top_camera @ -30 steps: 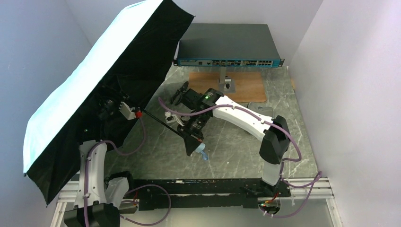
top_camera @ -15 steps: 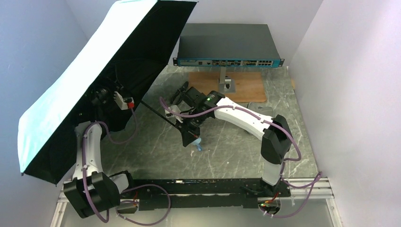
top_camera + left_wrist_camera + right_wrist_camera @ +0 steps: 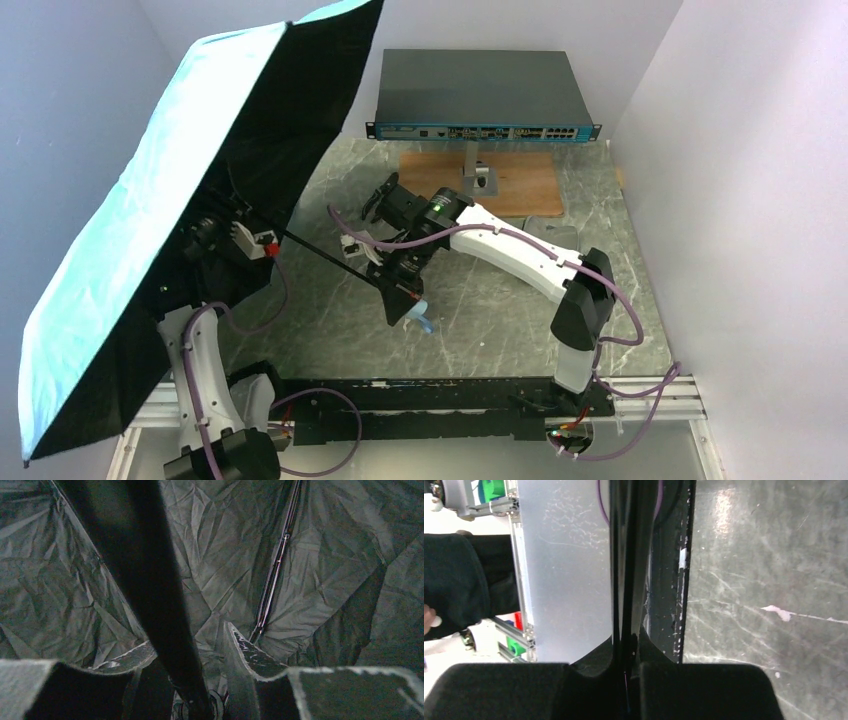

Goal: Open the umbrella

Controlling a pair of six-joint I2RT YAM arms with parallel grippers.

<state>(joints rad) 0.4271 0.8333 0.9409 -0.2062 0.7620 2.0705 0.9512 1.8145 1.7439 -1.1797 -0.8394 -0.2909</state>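
We are holding the umbrella [image 3: 150,230] tilted over the left side of the table [image 3: 480,300], its sky-blue canopy [image 3: 110,280] spread wide and its black underside facing the arms, so the opening is looking nearly done to us. The danger we are weighing is the canopy sagging shut: if the catch is not latching, letting go underneath would let the ribs [image 3: 272,580] fold. The canopy is also crowding the left wall [image 3: 60,100], and a swing there could twist the thin shaft [image 3: 320,252] out of our grasp. Our right gripper [image 3: 400,300] is clamping tight on the shaft just beside the pale-blue handle [image 3: 424,322]. Our left gripper [image 3: 215,232] is sitting under the canopy with its fingers [image 3: 245,655] parted around the shaft, a gap showing on one side, so we are judging it released.
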